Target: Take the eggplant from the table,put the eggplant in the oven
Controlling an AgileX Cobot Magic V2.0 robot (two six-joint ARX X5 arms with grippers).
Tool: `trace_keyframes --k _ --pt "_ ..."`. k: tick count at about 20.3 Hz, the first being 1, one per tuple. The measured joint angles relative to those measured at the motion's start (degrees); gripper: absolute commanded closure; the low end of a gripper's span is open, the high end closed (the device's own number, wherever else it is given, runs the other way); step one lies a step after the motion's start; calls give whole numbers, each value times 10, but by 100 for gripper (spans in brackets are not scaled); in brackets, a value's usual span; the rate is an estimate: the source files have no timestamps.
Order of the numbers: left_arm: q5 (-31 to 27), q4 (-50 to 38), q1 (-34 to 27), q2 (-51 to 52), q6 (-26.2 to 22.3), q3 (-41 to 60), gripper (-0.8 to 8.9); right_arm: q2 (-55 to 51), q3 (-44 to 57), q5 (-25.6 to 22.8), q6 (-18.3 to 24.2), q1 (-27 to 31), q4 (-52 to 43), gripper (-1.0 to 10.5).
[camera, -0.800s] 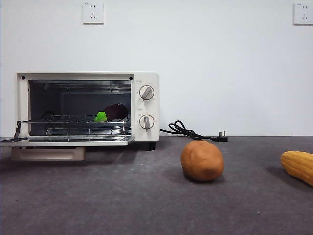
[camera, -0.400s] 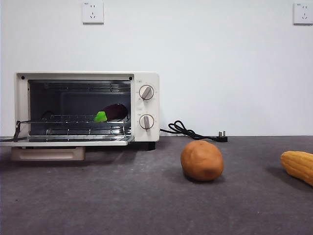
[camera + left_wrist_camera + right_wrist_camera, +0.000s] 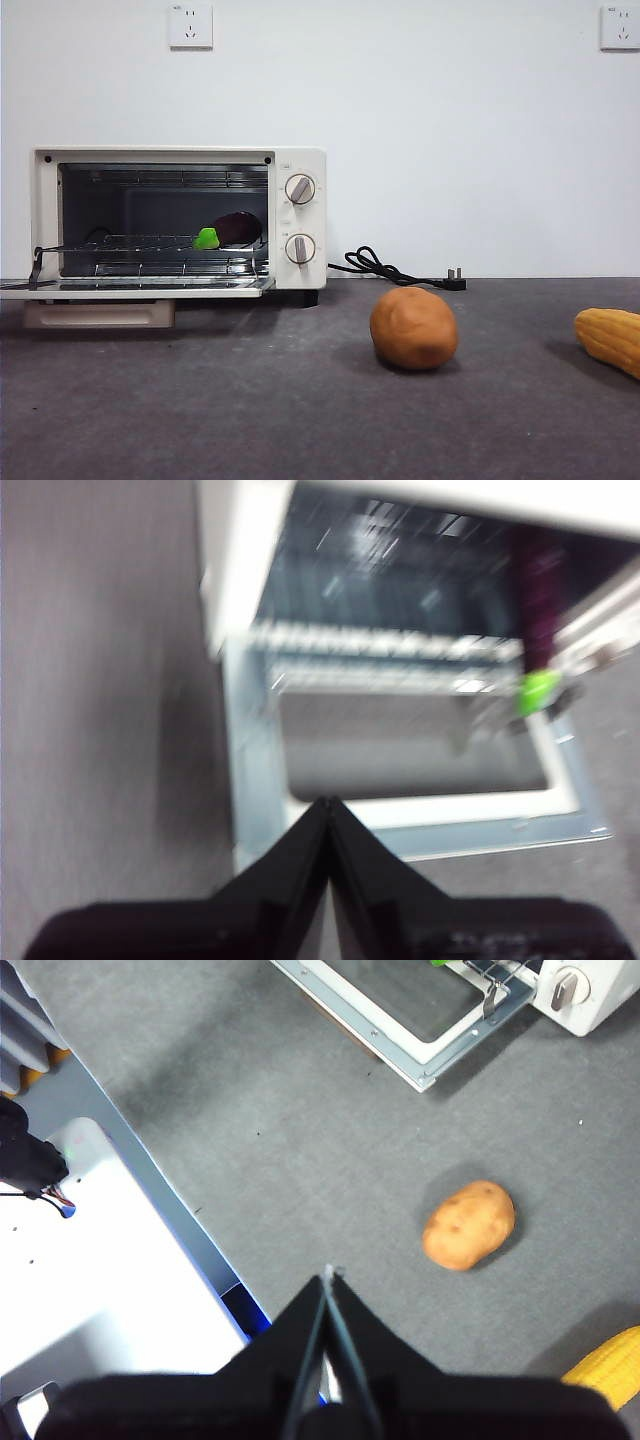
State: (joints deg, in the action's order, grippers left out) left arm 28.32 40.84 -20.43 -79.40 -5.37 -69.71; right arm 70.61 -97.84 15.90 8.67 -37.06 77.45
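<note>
Both pincers, left above the oven's open door and right high over the bench, are closed and empty, while the eggplant lies on the rack in the oven, so the task looks done.

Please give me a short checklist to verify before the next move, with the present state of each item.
1. Eggplant is inside the oven, on the wire rack: ok.
2. Eggplant is free of both grippers: ok. The left gripper is shut, outside above the open door; the right gripper is shut, high over the table.
3. Door opening is free of arms in the front view: ok.
4. Eggplant lies steady on the rack: ok; its green stem cap points toward the opening.
5. Potato and corn are apart from the oven: ok.
</note>
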Motion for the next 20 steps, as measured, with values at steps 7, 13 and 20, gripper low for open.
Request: trace_keyframes --k 7,13,20 --pt "58 -55 -33 -135 -6 1 820 -31 0 -4 2 0 0 958" --pt "77 -96 -35 -222 -13 1 820 -39 0 -5 -1 0 0 958" --pt "107 -137 -35 -290 -15 1 820 -40 0 -5 -18 0 0 958"
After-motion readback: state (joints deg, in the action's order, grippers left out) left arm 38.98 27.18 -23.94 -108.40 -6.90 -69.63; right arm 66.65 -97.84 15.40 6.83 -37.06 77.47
